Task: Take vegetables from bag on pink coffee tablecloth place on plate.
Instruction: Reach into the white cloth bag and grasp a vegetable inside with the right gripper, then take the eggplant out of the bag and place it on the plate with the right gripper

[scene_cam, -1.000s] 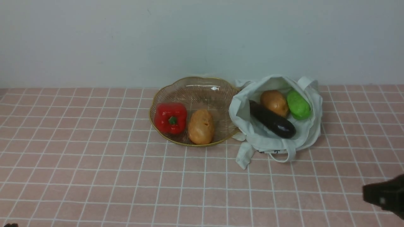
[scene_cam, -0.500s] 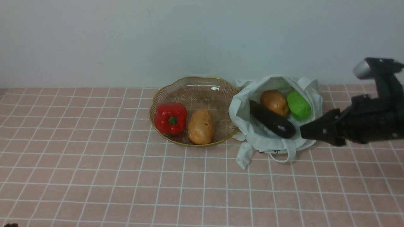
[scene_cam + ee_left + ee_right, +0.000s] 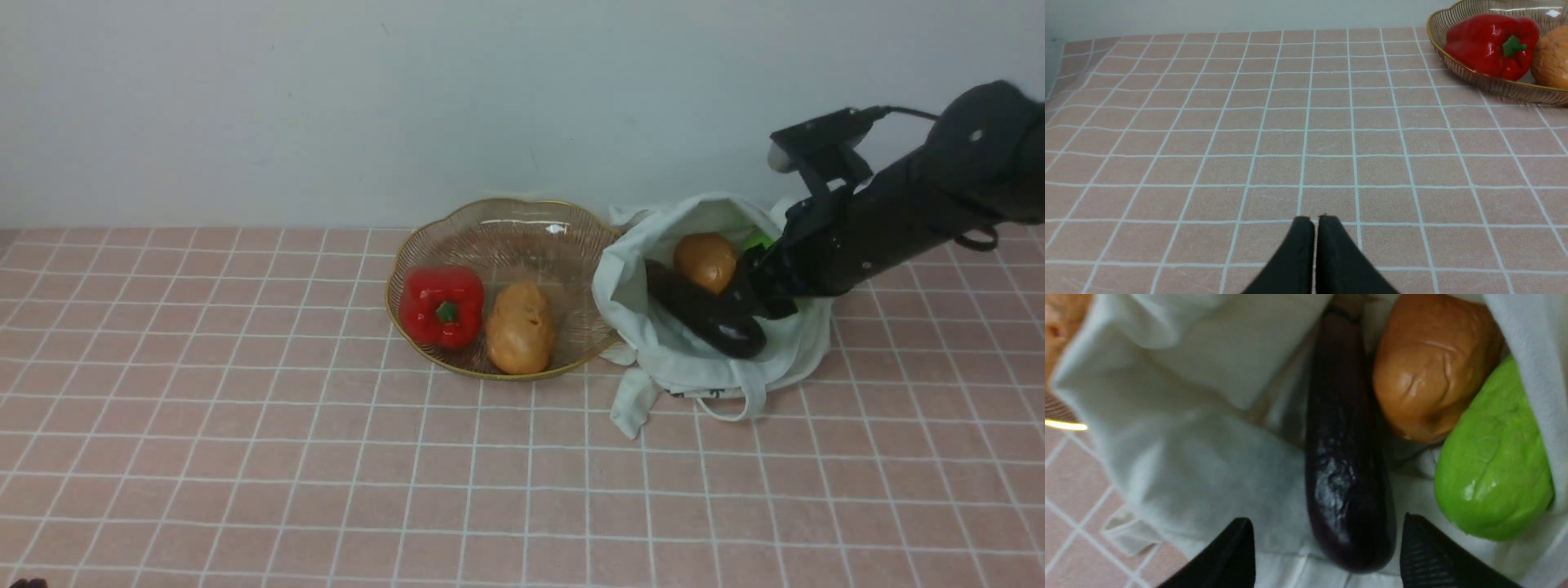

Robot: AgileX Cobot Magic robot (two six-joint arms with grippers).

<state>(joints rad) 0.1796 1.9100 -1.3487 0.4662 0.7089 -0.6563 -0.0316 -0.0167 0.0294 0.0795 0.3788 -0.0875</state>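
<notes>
Three vegetables, eggplant, potato and green one, lie in the bag near the table's far edge; the right pincer, spread apart astride the eggplant, should descend centred and clamp its middle before lifting toward the plate.

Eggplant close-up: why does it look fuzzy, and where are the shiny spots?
Right wrist view: the eggplant runs down the middle of the frame and looks soft, probably because it is too close to focus, with pale glare on its skin. Front view: a white glint sits on the far side of the plate. Left wrist view: the pink tablecloth grid is crisp.
</notes>
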